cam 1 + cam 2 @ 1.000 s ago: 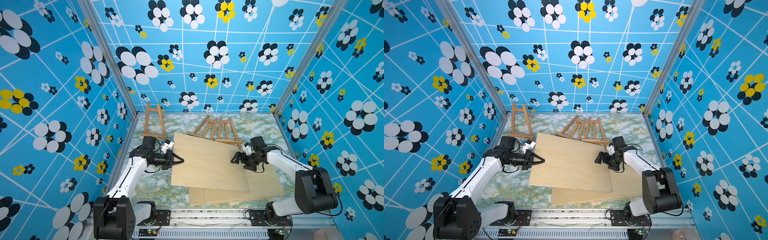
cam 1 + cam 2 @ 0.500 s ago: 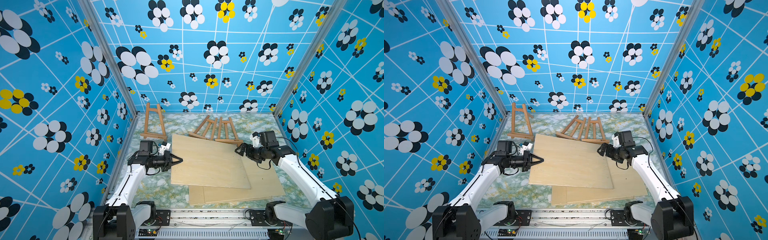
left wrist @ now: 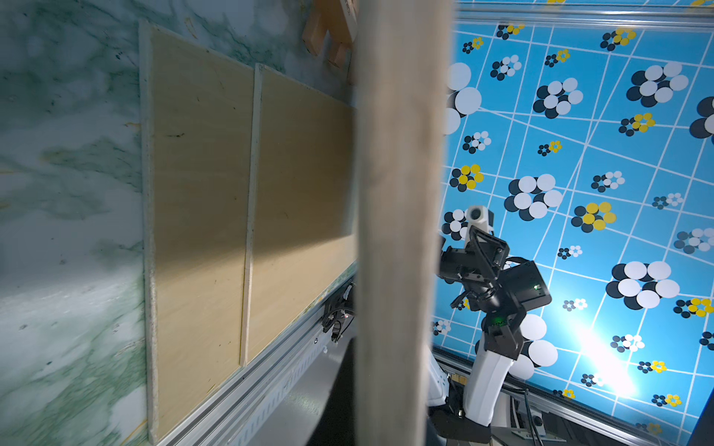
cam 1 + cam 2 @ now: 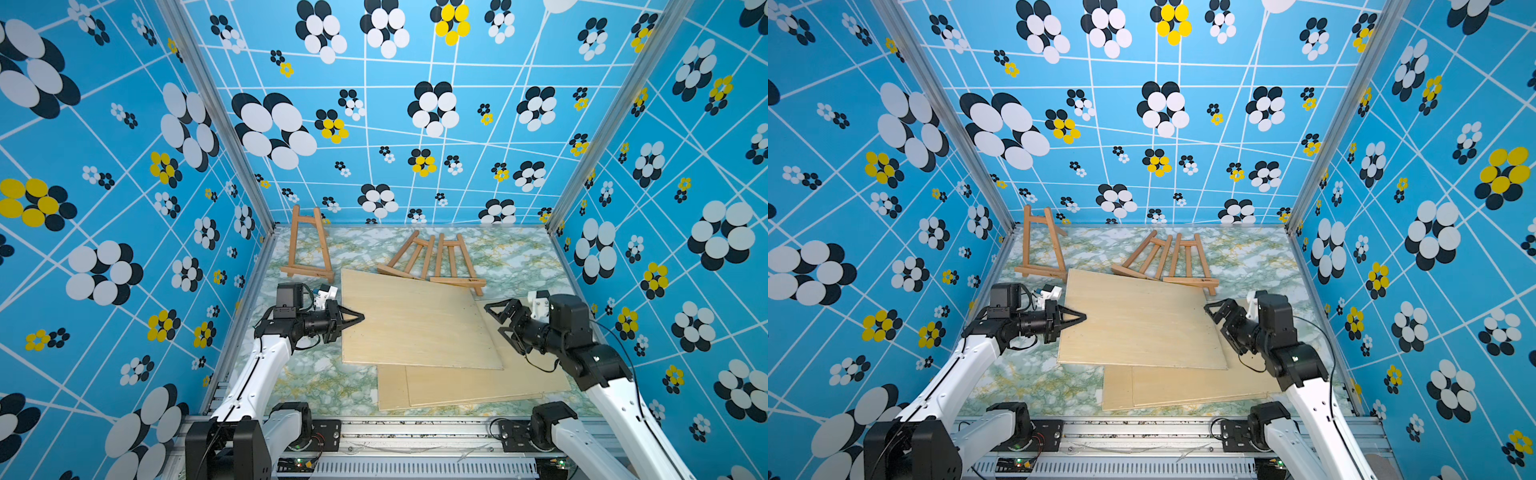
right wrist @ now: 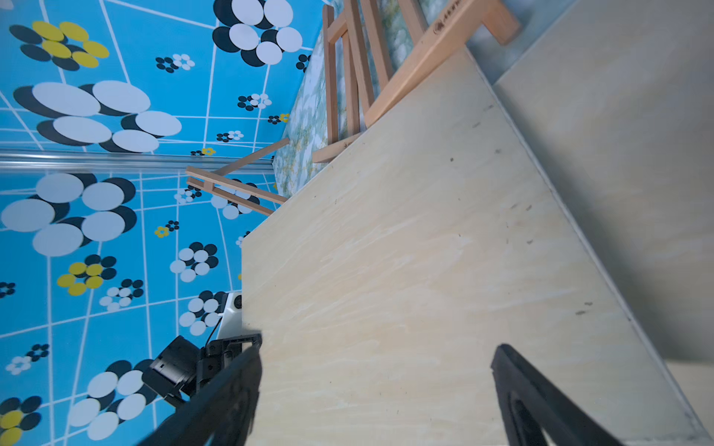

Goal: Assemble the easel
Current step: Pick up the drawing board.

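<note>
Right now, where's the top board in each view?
Top view: top board at centre of scene, left claw shut on its left edge.
Top view: top board in the same spot.
Left wrist: edge-on, the blurred band close to the lens.
Right wrist: big pale sheet filling most of the frame.
Shared landmark: lower boards, lying under it in all four.

This is looking like a lab robot cell: blue flower-printed panels point(image 4: 457, 174) are enclosing the jaws on three sides, aluminium posts point(image 4: 220, 120) are framing the corners, a marble-print surface point(image 4: 316, 386) is lying beneath them, and a metal rail point(image 4: 415, 432) behind is carrying the arm bases point(image 4: 291, 419).
</note>
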`<action>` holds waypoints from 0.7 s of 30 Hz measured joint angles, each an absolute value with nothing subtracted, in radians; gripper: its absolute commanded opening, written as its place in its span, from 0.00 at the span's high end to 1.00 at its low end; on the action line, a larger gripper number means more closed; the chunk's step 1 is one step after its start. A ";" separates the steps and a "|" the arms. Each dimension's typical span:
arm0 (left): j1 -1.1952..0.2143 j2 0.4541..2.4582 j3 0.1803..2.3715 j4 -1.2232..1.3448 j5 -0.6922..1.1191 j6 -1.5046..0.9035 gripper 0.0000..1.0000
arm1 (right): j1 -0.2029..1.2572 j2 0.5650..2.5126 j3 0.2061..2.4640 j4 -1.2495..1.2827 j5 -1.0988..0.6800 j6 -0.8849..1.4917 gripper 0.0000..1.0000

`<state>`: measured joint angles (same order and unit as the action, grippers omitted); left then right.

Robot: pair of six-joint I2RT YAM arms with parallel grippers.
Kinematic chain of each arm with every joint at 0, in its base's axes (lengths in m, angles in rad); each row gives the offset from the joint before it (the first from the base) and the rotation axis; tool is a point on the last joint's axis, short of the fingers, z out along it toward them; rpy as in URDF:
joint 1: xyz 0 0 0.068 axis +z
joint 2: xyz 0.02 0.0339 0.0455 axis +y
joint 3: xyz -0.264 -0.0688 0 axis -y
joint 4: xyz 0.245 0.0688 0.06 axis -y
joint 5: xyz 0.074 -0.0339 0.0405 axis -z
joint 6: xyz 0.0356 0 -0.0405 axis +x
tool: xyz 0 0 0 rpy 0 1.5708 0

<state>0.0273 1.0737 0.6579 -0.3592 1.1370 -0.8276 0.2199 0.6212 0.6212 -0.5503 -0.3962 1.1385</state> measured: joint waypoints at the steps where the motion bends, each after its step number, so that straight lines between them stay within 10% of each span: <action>1: 0.027 1.074 0.656 -0.356 1.137 -0.828 1.00 | 0.241 0.572 0.575 -0.543 -0.385 1.205 0.06; 8: 0.027 1.069 0.641 -0.340 1.136 -0.830 1.00 | 0.446 0.379 0.501 -0.541 -0.245 1.547 0.04; 21: 0.027 1.048 0.640 -0.344 1.107 -0.846 1.00 | 0.721 0.620 0.498 -0.504 -0.156 1.812 0.01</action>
